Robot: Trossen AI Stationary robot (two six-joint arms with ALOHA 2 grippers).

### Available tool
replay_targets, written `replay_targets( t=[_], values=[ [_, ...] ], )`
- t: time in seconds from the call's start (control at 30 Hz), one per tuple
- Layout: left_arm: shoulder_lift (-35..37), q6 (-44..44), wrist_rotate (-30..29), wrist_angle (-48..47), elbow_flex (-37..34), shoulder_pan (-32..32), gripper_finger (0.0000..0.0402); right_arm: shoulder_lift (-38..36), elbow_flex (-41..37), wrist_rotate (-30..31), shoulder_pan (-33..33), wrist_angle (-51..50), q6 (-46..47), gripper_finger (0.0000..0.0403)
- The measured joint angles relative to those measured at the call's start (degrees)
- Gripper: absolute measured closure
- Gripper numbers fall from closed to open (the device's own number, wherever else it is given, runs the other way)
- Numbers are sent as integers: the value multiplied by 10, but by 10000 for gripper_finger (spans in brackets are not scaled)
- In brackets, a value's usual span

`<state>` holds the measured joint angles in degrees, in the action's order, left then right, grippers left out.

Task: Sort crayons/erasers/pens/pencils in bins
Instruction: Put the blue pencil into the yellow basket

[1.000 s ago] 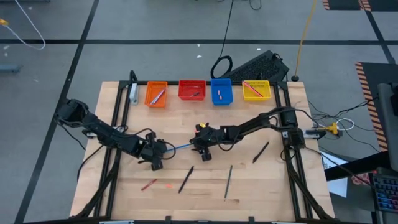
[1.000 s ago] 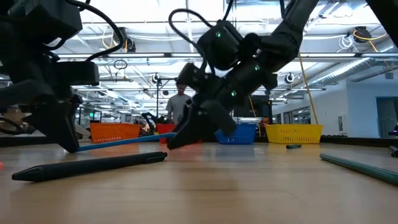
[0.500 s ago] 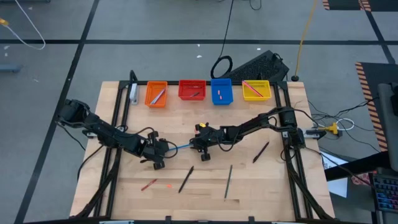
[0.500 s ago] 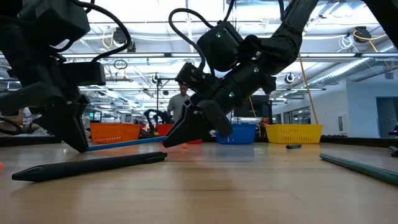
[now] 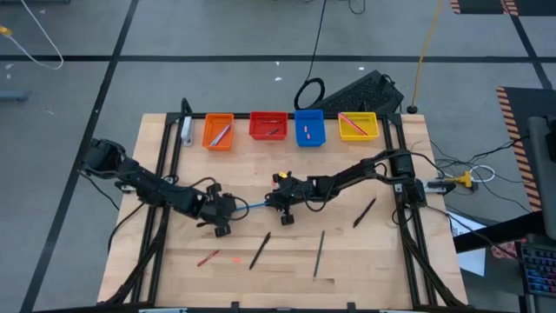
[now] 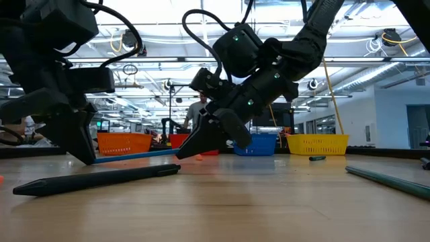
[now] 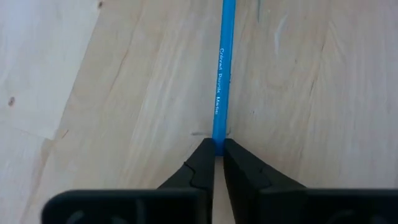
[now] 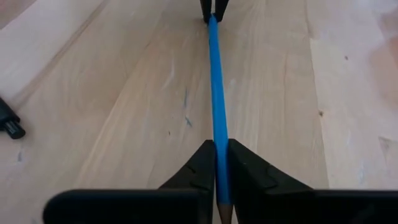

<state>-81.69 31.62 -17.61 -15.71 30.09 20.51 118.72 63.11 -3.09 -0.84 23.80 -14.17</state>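
Observation:
A light blue pencil (image 5: 251,206) with print along it and a sharpened tip lies low over the middle of the table, between my two grippers. My left gripper (image 5: 229,209) is shut on its left end, my right gripper (image 5: 271,204) on its right end. On the table's near half lie a red crayon (image 5: 208,258), a tiny pink-red eraser (image 5: 234,258), a dark pen (image 5: 260,249), a dark green pencil (image 5: 319,252) and another dark stick (image 5: 364,211). Along the far edge stand the bins: orange (image 5: 218,116), red (image 5: 268,115), blue (image 5: 308,113), yellow (image 5: 358,115). My left gripper pinches the pencil's blunt left end (image 7: 218,144) between its two fingers, only at their free ends. The fingers slant down from the table's left and lie along the pencil. My right gripper pinches the pencil just behind its sharpened tip (image 8: 218,149), with the tip (image 8: 223,211) reaching back between the fingers. Its fingers (image 6: 191,144) slant down from the table's right and lie along the pencil. The pencil runs nearly level just above the wood.
The dark pen (image 6: 101,178) lies on the table just in front of both grippers, and the green pencil (image 6: 390,181) lies to the near right. Each bin holds a few items. A black keyboard (image 5: 360,89) lies beyond the bins. A person shows far behind the table in the low view.
My left gripper has moved a little toward the table's right, closer to my right gripper along the blue pencil. The pencil stays low and nearly level. In the last half second my right gripper has closed on the pencil.

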Motion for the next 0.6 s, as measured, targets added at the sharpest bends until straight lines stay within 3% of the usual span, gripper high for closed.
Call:
replay_targets(
  t=[0.13,0.37,0.47,0.6],
  values=[
    [16,7,40,-67,29,1,320,0,0,-1,0,2,7,372],
    [89,31,46,-188,79,1,232,-2,0,0,0,3,6,377],
    [141,32,27,-192,72,0,223,-14,0,0,3,-11,-1,374],
    [214,6,-3,-165,54,0,241,-56,-1,4,17,-76,-24,373]
  ],
)
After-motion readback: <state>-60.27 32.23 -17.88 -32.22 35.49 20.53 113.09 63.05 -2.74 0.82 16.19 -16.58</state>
